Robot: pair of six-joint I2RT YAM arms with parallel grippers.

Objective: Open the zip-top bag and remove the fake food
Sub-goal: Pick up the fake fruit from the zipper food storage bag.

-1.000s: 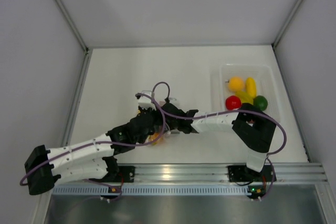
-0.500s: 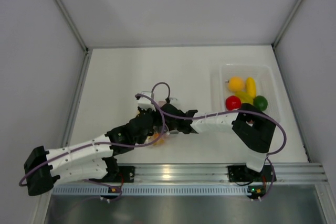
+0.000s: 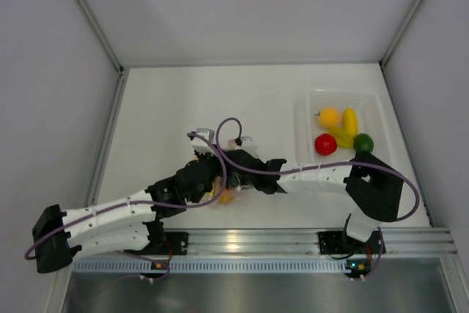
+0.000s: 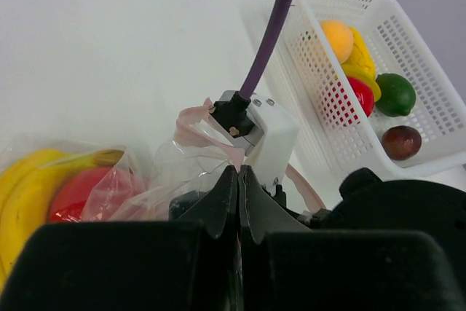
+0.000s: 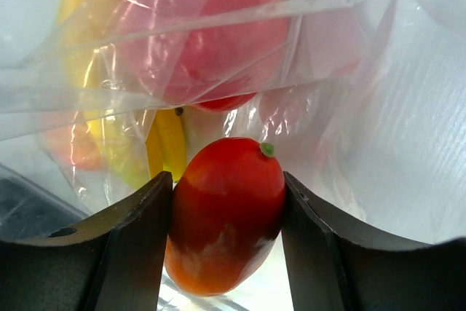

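Top view first: the left arm [image 3: 110,214] and right arm [image 3: 315,176] both reach in and meet over the zip-top bag [image 3: 221,196], which sits on the white bench [image 3: 168,108] a bit left of centre and close to the near rail [image 3: 293,240]. There's open bench from the bag up to the back wall and across to the left wall. The white basket [image 3: 341,93] is well apart on the right, near the right edge. Left wrist view: the left pincer [image 4: 239,180] is pressed together on a fold of the bag's film right by the pink zip strip [image 4: 195,118], holding that edge up. Bananas [image 4: 25,194] and a red piece [image 4: 73,196] show through the plastic on the left. The basket behind holds an orange [image 4: 338,38], a lime [image 4: 395,94] and a dark purple piece [image 4: 401,142]. A purple cable [image 4: 273,30] crosses between bag and basket. Right wrist view: the right pincer [image 5: 227,180] is pinching a red-orange fruit [image 5: 226,234], pads touching both of its sides. Crinkly film is all around it, so I can't tell if it's past the bag's mouth.
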